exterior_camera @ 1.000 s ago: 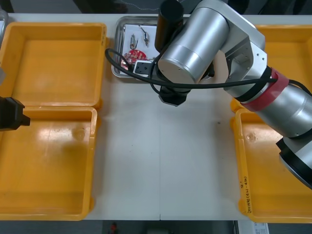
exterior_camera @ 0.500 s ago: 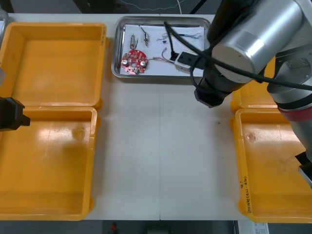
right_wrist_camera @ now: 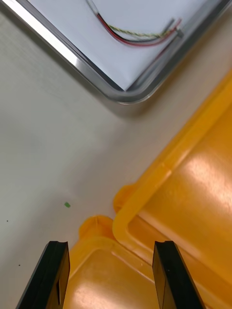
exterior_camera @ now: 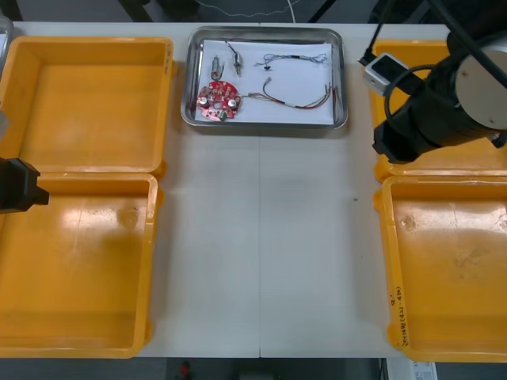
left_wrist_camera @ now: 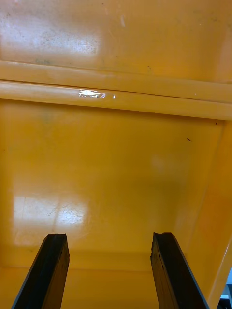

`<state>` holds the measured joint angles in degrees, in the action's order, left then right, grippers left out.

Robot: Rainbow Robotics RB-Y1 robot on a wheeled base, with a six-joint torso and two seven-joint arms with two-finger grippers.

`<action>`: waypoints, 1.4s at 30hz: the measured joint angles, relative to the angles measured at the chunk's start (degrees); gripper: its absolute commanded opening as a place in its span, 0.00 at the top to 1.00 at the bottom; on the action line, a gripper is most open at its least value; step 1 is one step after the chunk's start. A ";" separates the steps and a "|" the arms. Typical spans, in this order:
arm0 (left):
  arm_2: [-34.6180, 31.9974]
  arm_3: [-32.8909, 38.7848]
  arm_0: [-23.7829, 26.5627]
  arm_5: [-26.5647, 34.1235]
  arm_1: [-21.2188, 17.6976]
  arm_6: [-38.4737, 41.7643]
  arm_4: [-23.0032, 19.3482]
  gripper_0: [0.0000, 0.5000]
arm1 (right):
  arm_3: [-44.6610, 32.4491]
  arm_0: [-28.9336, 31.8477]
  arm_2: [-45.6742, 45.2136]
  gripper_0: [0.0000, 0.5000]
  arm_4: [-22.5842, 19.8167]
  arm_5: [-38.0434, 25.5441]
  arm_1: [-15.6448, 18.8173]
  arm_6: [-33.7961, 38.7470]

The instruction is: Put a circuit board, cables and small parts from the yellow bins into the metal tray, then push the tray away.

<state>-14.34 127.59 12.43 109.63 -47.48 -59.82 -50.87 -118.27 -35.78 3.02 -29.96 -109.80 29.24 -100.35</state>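
A light table (exterior_camera: 261, 261) carries one tiny green speck (right_wrist_camera: 67, 204).

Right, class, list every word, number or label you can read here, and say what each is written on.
Handwritten marks on the rim of the near right yellow bin: too small to read.
On the red circuit board in the metal tray: no legible print.
No other writing is readable.

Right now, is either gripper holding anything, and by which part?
Nothing is held. Both are open and empty: the right gripper above the right bins beside the tray, the left gripper over a left bin.
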 measured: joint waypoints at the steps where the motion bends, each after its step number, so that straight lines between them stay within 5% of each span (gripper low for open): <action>1: 0.00 0.00 -0.01 0.00 0.00 0.00 0.00 0.00 | -0.84 1.28 -1.11 0.00 0.00 0.00 0.20 0.71; 8: 0.00 0.00 -0.05 0.00 0.00 0.00 0.00 0.00 | -4.01 8.37 -8.76 0.00 -0.15 -0.01 0.88 9.64; 23: 0.00 0.01 -0.11 0.00 0.00 0.00 -0.02 0.00 | -4.53 20.17 -25.60 0.00 -5.39 -0.02 3.02 10.03; 42: 0.00 0.01 -0.12 0.00 0.00 0.00 -0.02 0.00 | -4.73 26.51 -29.19 0.00 -8.49 -0.02 5.08 10.18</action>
<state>-14.34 127.60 12.31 109.63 -47.48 -59.82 -50.88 -123.00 -9.27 -26.17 -38.46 -109.82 34.32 -90.17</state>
